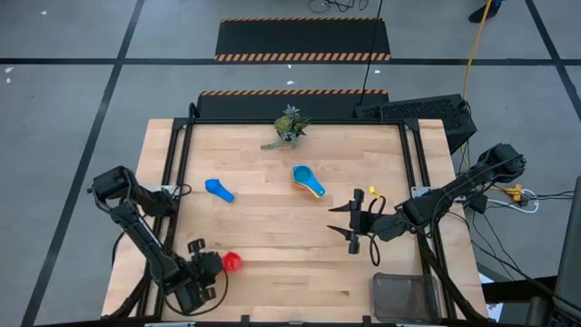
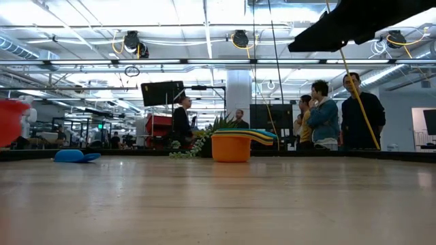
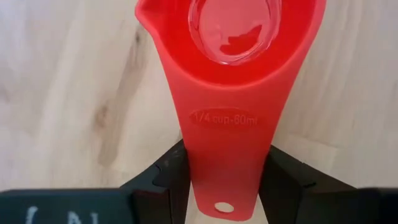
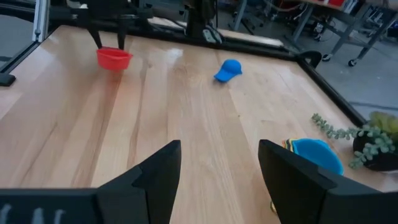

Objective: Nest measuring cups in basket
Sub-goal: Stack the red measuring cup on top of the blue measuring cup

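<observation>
- The left pincer (image 3: 221, 177) grips the red measuring cup (image 1: 231, 262) by its flat handle, at the near left of the tabletop (image 1: 272, 227).
- The basket (image 1: 404, 295) sits at the near right corner, well apart; judged best to lift the cup clear and keep the bowl level while crossing.
- The nested stack of cups (image 1: 307, 180) and the bright blue toy cap lie farther back.
- The right pincer (image 1: 356, 221) hovers mid-right, fingers apart, holding nothing.
</observation>
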Controlling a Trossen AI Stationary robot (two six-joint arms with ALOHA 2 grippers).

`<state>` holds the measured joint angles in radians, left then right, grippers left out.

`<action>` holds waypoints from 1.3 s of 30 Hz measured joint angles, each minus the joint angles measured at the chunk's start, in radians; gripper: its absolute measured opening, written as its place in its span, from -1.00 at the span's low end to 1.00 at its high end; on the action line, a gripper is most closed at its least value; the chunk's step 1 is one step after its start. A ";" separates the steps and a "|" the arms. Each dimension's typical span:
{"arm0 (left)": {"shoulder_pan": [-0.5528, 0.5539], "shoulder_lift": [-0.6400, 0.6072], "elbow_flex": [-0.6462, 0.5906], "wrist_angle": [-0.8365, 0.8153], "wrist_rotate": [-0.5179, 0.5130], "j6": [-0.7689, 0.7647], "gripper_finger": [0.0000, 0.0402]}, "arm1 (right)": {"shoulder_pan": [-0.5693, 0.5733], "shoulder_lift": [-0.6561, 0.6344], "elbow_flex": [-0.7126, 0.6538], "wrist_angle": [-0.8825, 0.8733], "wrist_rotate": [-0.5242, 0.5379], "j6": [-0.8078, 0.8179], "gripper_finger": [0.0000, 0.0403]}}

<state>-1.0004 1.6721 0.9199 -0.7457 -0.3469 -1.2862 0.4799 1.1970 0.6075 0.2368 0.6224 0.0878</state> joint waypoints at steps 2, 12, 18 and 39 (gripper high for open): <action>0.017 -0.022 0.000 -0.001 -0.039 0.036 -0.26 | 0.000 0.009 0.000 0.045 0.000 -0.020 0.04; 0.153 -0.166 0.001 0.060 -0.314 0.294 -0.26 | -0.003 0.220 0.082 0.325 0.011 -0.137 0.04; 0.240 -0.225 0.002 0.187 -0.464 0.506 -0.24 | -0.014 0.329 0.170 0.328 0.123 -0.187 0.04; 0.493 -0.254 0.003 0.714 -0.623 1.194 -0.21 | -0.041 0.356 0.175 0.739 0.189 -0.036 0.06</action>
<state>-0.5070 1.4185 0.9226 -0.0322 -0.9703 -0.0923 0.4386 1.5528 0.7827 0.9762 0.8110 0.0516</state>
